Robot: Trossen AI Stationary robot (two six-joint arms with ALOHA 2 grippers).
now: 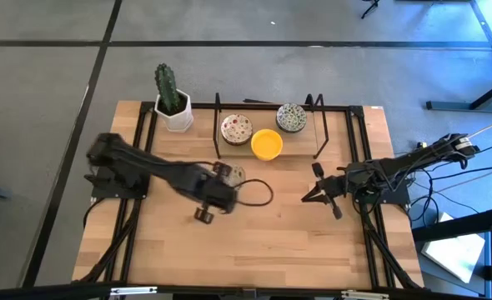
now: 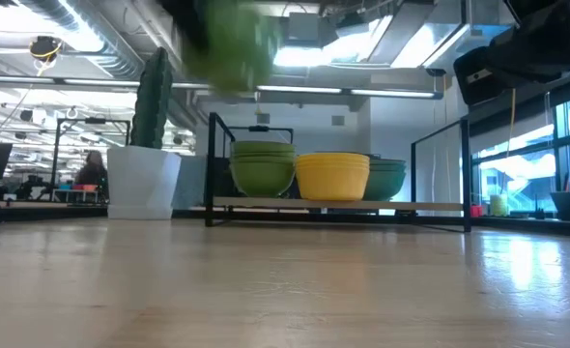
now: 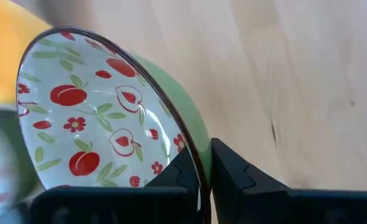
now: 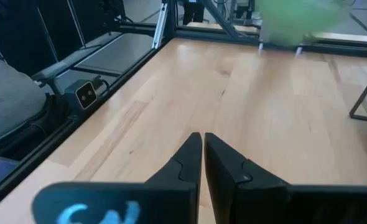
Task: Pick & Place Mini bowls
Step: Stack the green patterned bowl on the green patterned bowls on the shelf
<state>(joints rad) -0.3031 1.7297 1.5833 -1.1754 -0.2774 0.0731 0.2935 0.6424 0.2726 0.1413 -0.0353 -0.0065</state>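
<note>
Left tool (image 3: 202,180) clamped on rim of fruit-print mini bowl (image 3: 90,112), held above tabletop (image 1: 271,242); thin edge grip, bowl may slip w/ fast swing; right tool (image 4: 203,155) together, idle.

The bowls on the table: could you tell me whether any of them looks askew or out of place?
Only one. The fruit-patterned bowl is off the rack, tilted on edge, its rim pinched by the left tool above the table. The rest sit level in stacks on the rack. The right tool waits shut at the side.
</note>
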